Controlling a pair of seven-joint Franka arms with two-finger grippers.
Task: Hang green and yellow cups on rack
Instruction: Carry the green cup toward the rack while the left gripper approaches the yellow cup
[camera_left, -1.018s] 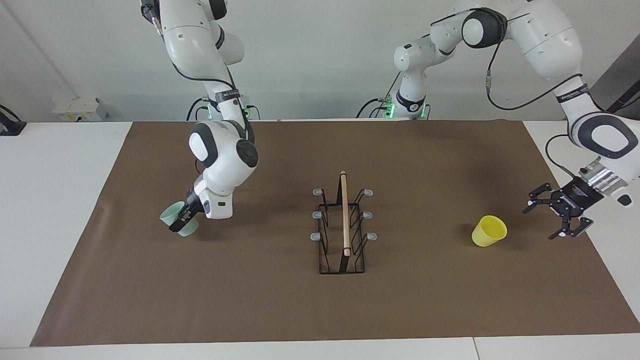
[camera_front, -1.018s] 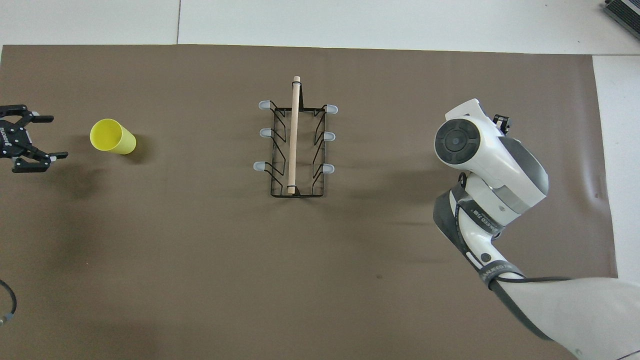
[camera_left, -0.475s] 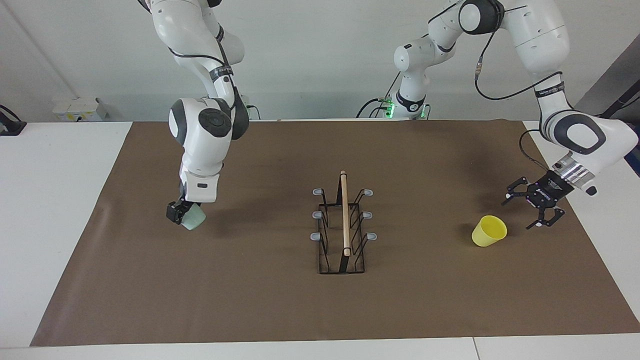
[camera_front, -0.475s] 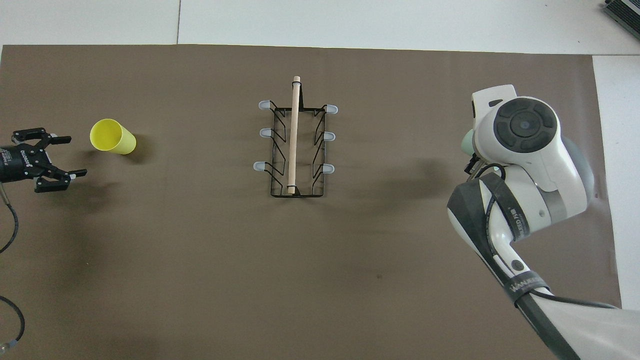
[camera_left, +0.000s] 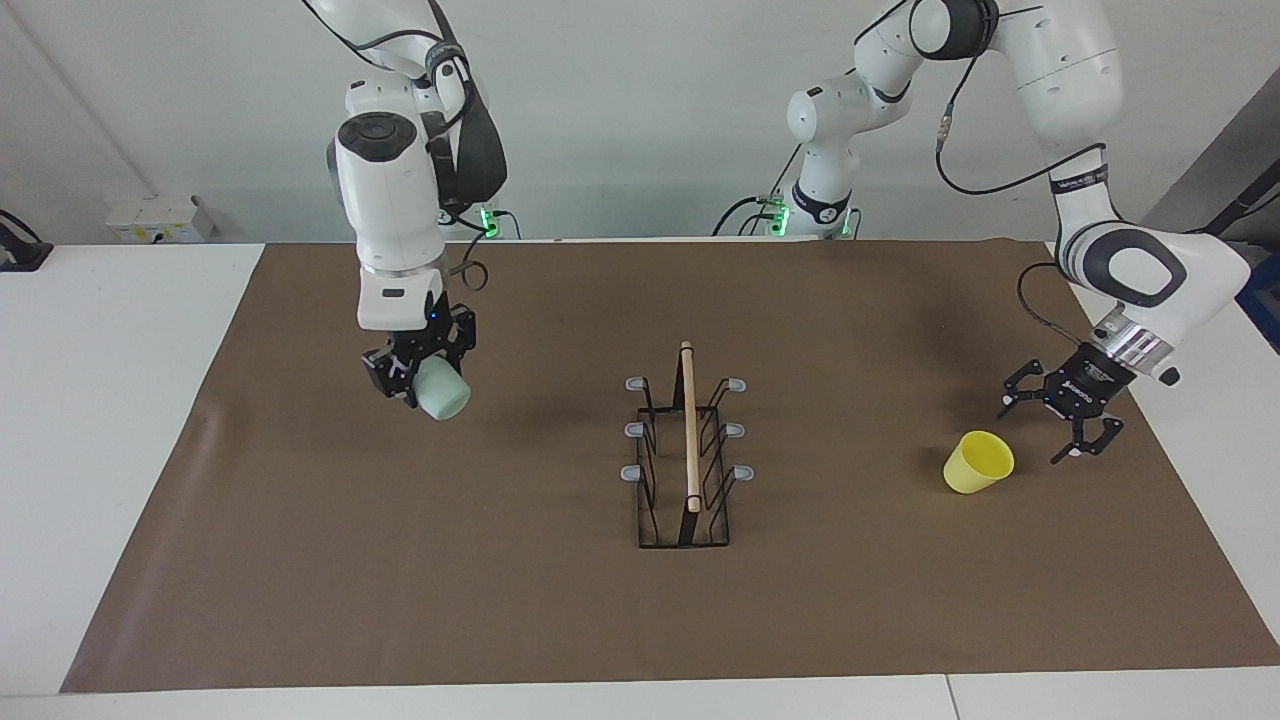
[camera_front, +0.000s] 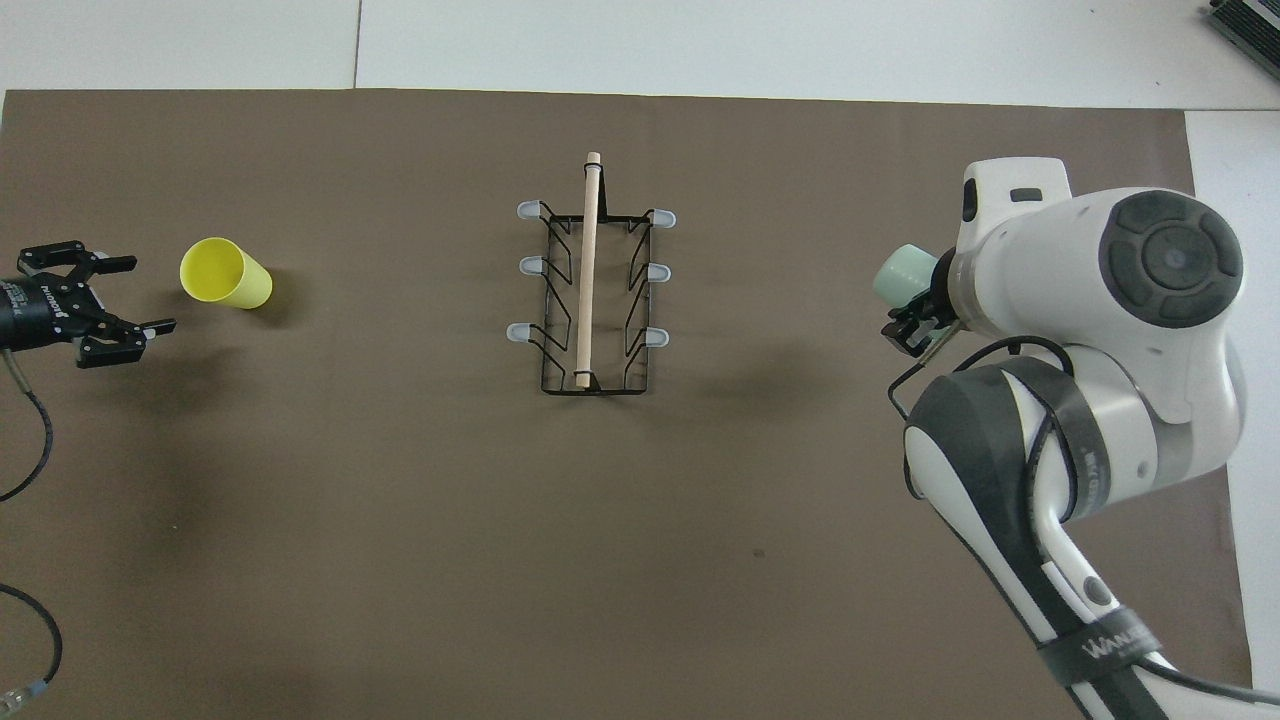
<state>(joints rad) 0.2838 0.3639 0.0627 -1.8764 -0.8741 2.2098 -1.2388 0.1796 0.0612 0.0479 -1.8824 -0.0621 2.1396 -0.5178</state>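
Right end effector (camera_left: 418, 377) grips the green cup (camera_left: 441, 392) in the air, and we see the rack (camera_left: 686, 455) lying sideways from it; left end effector (camera_left: 1066, 413) wide beside yellow cup (camera_left: 978, 462).

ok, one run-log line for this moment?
right gripper: shut on green cup, raised | left gripper: open beside yellow cup | rack: empty
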